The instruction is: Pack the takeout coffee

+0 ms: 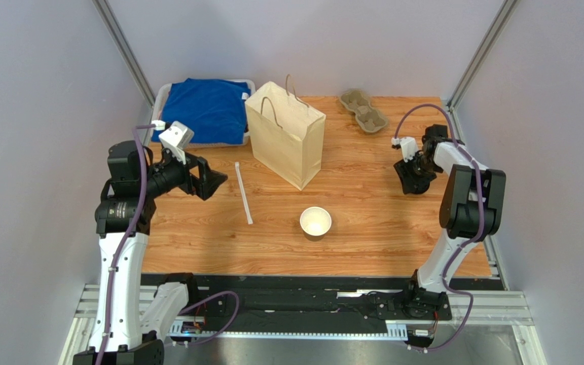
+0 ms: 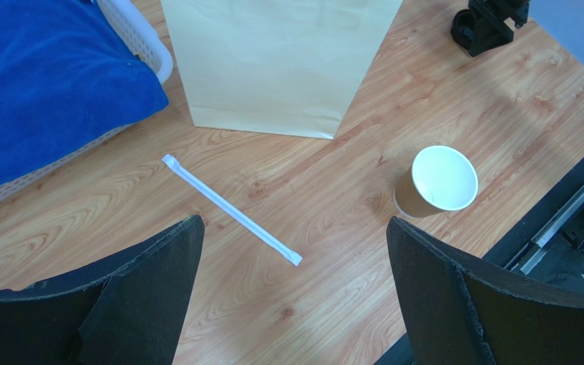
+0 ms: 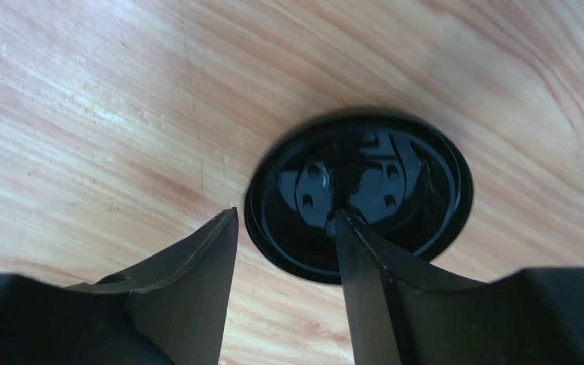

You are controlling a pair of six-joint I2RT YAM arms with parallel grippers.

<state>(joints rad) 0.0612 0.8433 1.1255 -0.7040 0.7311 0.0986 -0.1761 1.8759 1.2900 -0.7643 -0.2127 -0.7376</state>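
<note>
the smooth brown paper cup (image 1: 315,222) stands lidless near the centre of the wood-grain table (image 1: 379,236), at 5 o'clock from the creased paper bag (image 1: 284,133). its round glossy black lid (image 3: 379,182) lies flat towards 3 o'clock, rim between the slightly parted tips of the right gripper (image 3: 284,214). the left gripper (image 2: 295,221) hangs wide apart and empty near the thin white straw (image 1: 243,193).

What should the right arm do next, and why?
Probably close the right tool on the rim of the black lid. The lid lies flat on the table with one finger inside its rim and one outside, jaws apart, while the brown cup stands open without it.
</note>
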